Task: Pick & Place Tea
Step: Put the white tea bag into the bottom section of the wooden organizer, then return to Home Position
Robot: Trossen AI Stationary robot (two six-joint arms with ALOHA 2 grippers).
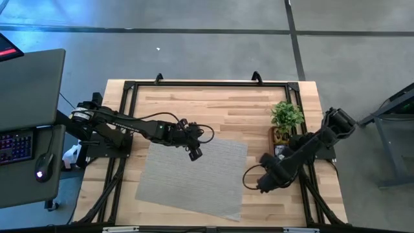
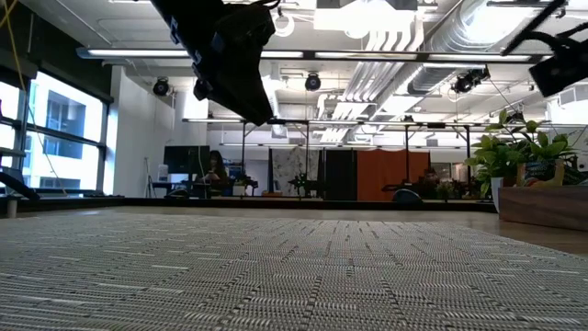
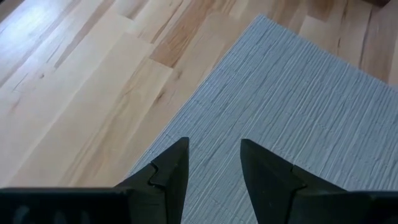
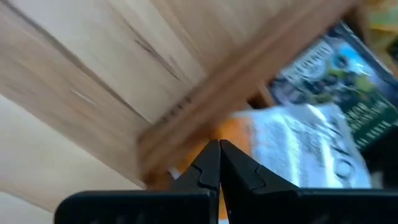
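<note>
The mat (image 1: 194, 175) lies on the table (image 1: 213, 103), filling the lower middle of the high view and sitting a bit skewed to the table edges. The left gripper (image 1: 194, 153) hangs over the mat's upper edge, a little left of centre frame. Over on the right, the potted plant (image 1: 286, 116) stands at the upper end of the wooden tray (image 1: 279, 137), which runs along the table's right side, just right of the mat. The right gripper (image 1: 281, 151) sits down at that tray, with tea sachets (image 4: 305, 134) lying inside the tray right in front of it in the right wrist view. A desk (image 1: 29, 123) with a keyboard (image 1: 14, 145) and mouse (image 1: 43, 165) on it stands off the table at far left.
</note>
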